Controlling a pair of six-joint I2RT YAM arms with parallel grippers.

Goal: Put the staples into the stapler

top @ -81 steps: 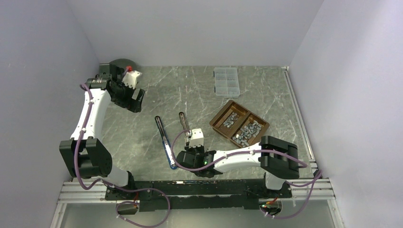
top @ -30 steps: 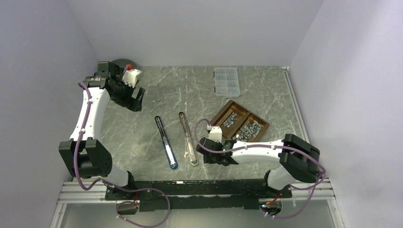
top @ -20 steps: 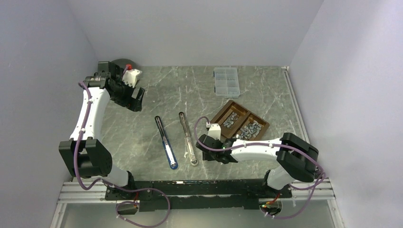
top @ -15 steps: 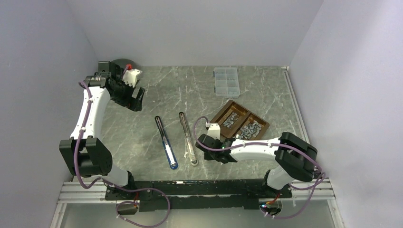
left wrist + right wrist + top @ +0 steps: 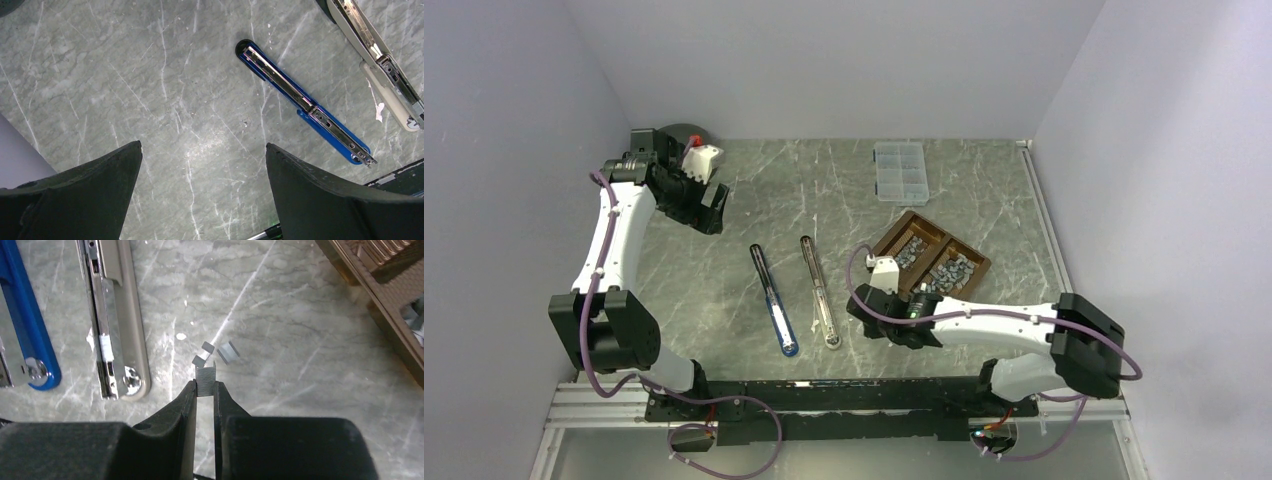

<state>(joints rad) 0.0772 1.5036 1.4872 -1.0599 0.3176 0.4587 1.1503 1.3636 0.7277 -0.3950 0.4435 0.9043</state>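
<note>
Pinching a short staple strip [image 5: 205, 376] between its fingertips, the right gripper [image 5: 205, 386] hangs low over the marble table [image 5: 754, 200], three loose bits [image 5: 216, 354] lying just ahead. Its jaws have narrowed over the last second, and its elbow has swung rightward. More staples [image 5: 944, 270] fill the wooden tray [image 5: 879, 262]. The beige stapler [image 5: 112, 315] and blue stapler [image 5: 27, 325] lie unmoved. The left gripper [image 5: 202, 167] stays spread wide.
</note>
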